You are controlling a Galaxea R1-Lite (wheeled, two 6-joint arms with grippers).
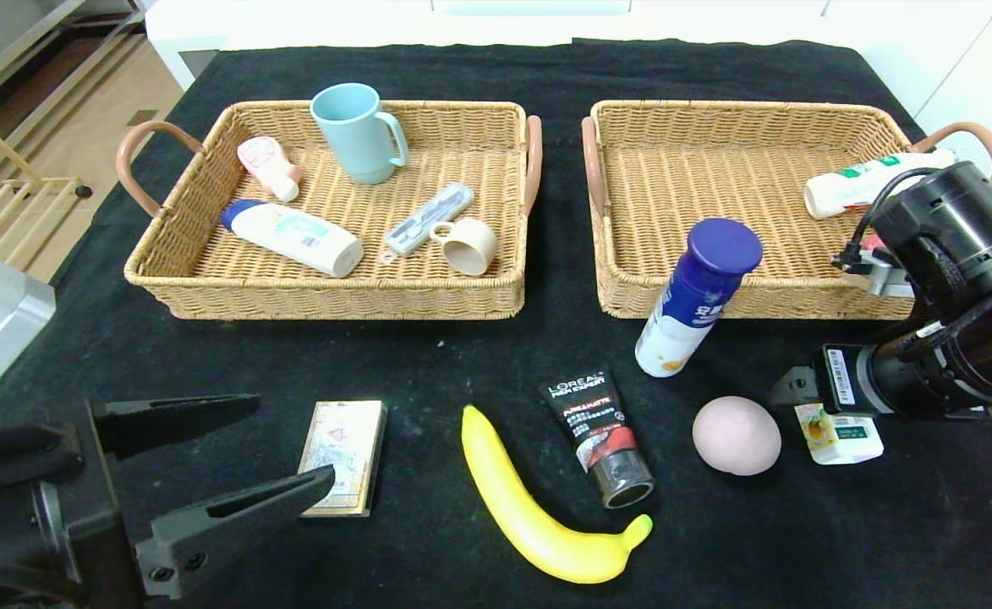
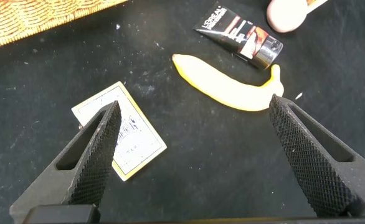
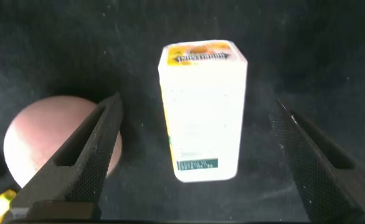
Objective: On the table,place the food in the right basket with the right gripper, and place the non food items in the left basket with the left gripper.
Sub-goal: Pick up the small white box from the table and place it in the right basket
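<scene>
The right gripper [image 3: 195, 162] is hovering with fingers apart over a small white carton [image 3: 201, 112] with a yellow-orange printed top, lying at three o'clock of the pink egg [image 1: 737, 435]. The left gripper [image 1: 276, 448], also spread wide, is idling at nine o'clock of the card [image 1: 344, 457].

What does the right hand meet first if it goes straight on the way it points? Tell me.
Most likely the small white carton, lying centred between the open fingers of the right hand, on the black table. The pink egg-shaped item sits off to one side, by one finger.
</scene>
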